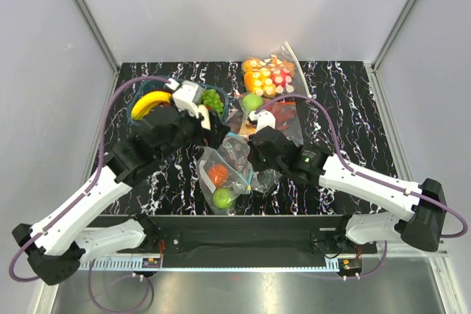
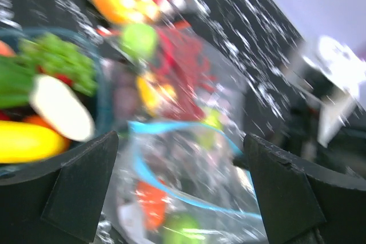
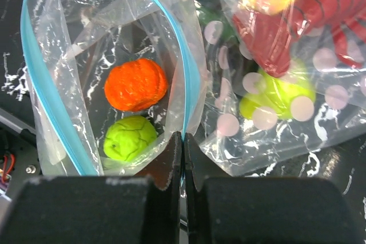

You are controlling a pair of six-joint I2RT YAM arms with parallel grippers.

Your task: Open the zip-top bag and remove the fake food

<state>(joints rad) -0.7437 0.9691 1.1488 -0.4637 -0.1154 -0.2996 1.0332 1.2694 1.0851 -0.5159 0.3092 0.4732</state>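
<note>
At the left, a teal container (image 1: pixel 135 110) stands on the black marbled table (image 1: pixel 353 108) with a yellow banana (image 1: pixel 151 102) inside. Just beside it, the left fingers (image 2: pixel 86 181) stand wide apart and hold nothing. This wrist view is blurred, but they seem to hang above the mouth of the zip-top bag (image 1: pixel 208 159).

The bag lies in the middle of the table, near the front edge, between the two arms. Its teal zipper strip (image 3: pixel 34 84) is parted, so the mouth is open. Inside are an orange fruit (image 3: pixel 136 84) and, just beside it, a green fruit (image 3: pixel 130 138).

The right fingers (image 3: pixel 168 164) are pressed together on the right side of the bag's rim, with the blue strip pinched between them.

To the right, close against this bag, lies a larger clear bag (image 1: pixel 283 119) with a red toy lobster. Behind it, at the far edge, is a small bag (image 1: pixel 268 75) with orange and red-white pieces.
</note>
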